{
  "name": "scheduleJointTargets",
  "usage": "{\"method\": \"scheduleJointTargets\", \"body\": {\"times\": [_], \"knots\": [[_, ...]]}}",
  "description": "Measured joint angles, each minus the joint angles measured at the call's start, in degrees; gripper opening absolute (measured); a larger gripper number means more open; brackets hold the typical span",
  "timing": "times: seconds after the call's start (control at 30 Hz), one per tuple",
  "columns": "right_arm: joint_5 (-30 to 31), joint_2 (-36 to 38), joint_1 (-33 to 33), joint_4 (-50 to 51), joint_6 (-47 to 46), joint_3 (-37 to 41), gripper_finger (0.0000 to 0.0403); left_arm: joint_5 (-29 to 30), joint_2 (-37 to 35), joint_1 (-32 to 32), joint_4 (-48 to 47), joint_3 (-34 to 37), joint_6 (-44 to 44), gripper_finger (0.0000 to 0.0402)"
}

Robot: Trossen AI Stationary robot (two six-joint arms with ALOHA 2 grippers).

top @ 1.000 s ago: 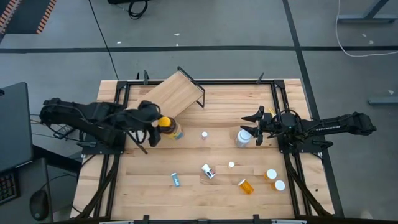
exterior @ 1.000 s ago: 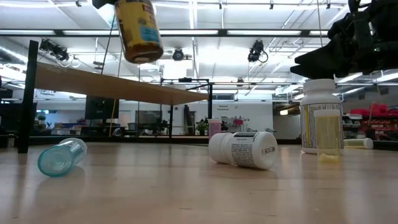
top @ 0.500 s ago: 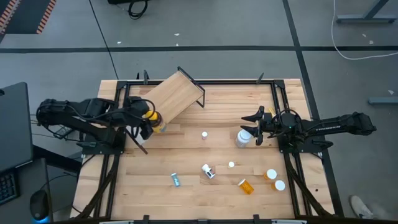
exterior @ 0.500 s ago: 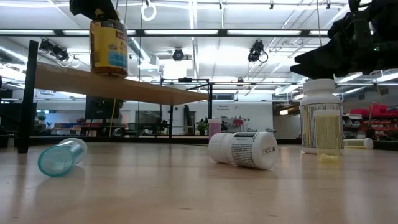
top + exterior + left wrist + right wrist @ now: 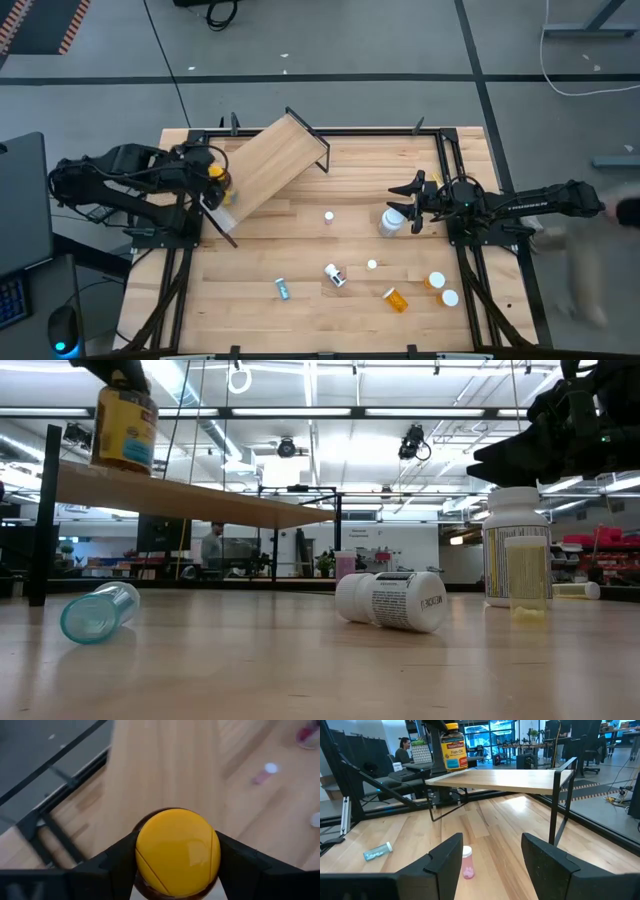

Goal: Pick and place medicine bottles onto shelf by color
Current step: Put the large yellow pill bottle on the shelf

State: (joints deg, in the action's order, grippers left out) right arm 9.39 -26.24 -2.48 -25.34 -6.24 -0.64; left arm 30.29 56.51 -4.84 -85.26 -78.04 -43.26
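Observation:
My left gripper [image 5: 214, 178] is shut on the amber jar with a yellow lid [image 5: 125, 430]. It holds the jar over the left end of the plywood shelf [image 5: 270, 160]. The jar also shows in the right wrist view [image 5: 454, 747]. I cannot tell whether the jar's bottom touches the board [image 5: 200, 495]. My right gripper [image 5: 410, 203] is open and empty at the table's right. It hovers beside and above an upright white-capped bottle [image 5: 391, 219], which stands on its base [image 5: 516, 550]. My left gripper pinches the jar at its yellow lid [image 5: 175, 852], one finger [image 5: 117, 857] on each side. The fingers come from above, pointing down. The jar hangs nearly upright below them, at the shelf's left end.
On the tabletop lie a teal vial [image 5: 283, 289], a white bottle on its side [image 5: 335, 275] and an orange vial [image 5: 397, 299]. An orange vial [image 5: 436, 281] and a white one [image 5: 450, 297] show white caps. A small pink vial [image 5: 466, 862] stands mid-table. A person stands in the room behind.
My left gripper has carried the jar toward the table's left and slightly far edge, from beside the shelf to over its left end. The jar has gone from tilted to nearly upright. My right gripper has kept still.

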Motion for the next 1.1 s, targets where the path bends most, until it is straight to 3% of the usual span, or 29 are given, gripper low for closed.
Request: {"method": "scheduleJointTargets", "body": {"times": [0.17,0.5,0.83,1.1], "knots": [[0.0,0.0,0.0,0.0,0.0,0.0,0.021,0.15,0.07,2.94,-5.16,0.01,-1.39,0.0231],[0.0,0.0,0.0,0.0,0.0,0.02,0.021,1.94,0.11,7.92,-4.71,0.37,-0.78,0.0235],[-0.02,0.0,0.0,0.04,0.0,0.0,0.021,2.05,0.07,12.24,-4.71,0.47,-7.43,0.0237],[-0.02,0.0,0.0,0.09,0.0,0.0,0.021,2.53,-1.42,12.39,-3.89,5.25,-8.73,0.0237]]}}
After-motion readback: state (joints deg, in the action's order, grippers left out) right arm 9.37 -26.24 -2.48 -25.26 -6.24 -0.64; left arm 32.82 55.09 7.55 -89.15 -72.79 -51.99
